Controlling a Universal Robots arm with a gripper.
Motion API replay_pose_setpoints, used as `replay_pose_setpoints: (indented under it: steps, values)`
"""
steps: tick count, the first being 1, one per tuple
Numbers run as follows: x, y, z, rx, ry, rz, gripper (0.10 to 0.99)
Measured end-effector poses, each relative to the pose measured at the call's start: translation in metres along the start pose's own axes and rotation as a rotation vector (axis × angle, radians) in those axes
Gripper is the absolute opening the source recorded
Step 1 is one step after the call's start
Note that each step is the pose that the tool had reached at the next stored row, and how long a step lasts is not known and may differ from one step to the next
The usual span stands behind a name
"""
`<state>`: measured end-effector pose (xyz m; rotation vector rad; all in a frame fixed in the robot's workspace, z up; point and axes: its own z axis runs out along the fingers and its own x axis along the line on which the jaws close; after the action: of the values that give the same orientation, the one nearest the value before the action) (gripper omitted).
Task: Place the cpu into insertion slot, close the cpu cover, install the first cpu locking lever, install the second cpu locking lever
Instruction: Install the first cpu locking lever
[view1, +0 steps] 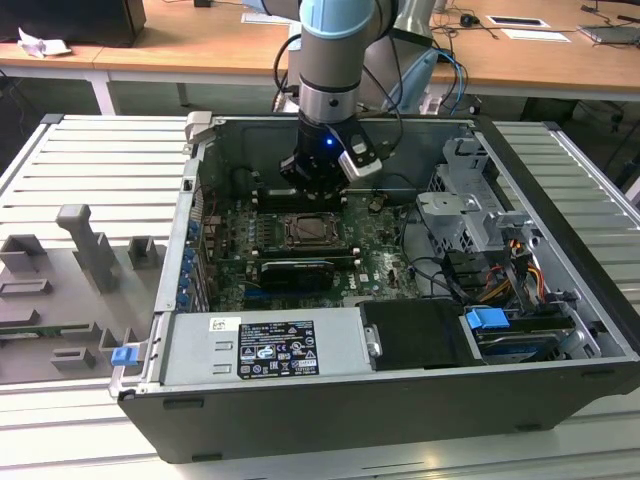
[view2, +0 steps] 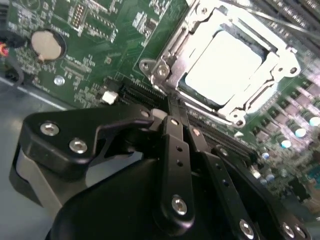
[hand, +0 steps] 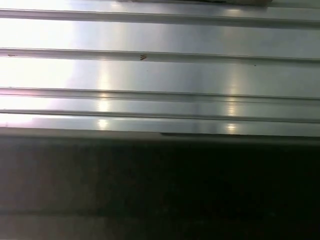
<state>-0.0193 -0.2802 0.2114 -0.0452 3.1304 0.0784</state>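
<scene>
The arm comes straight down from above into the open computer case (view1: 400, 330), its wrist vertical, with the end effector (view1: 312, 185) hanging just over the green motherboard (view1: 375, 245), toward the far wall of the case from the insertion slot (view1: 308, 230). In the second wrist view the end effector (view2: 177, 117) has its black fingers (view2: 175, 150) drawn together with no visible gap, and nothing is held between them; their tips sit just beside the near edge of the socket. The cpu (view2: 225, 62) lies flat inside the insertion slot (view2: 170, 55), its pale silver face bright under the light. The cpu cover (view2: 277, 52) is folded down around it (the chip shows through the square window). The first wrist view looks onto the ribbed metal surface (hand: 160, 75) that carries the case
</scene>
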Motion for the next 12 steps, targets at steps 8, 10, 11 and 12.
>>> replay_pose_setpoints:
  steps: [8, 10, 11, 12]
  values:
    - [0.0000, -0.0031, -0.0021, 0.000, 0.0000, 0.000, 0.106]
    - [0.0001, -0.0038, -0.0021, 0.000, 0.0000, 0.000, 0.106]
    - [0.0001, -0.0042, -0.0021, 0.000, 0.0000, 0.000, 0.106]
    - [0.0001, -0.0044, -0.0021, 0.000, 0.0000, 0.000, 0.106]
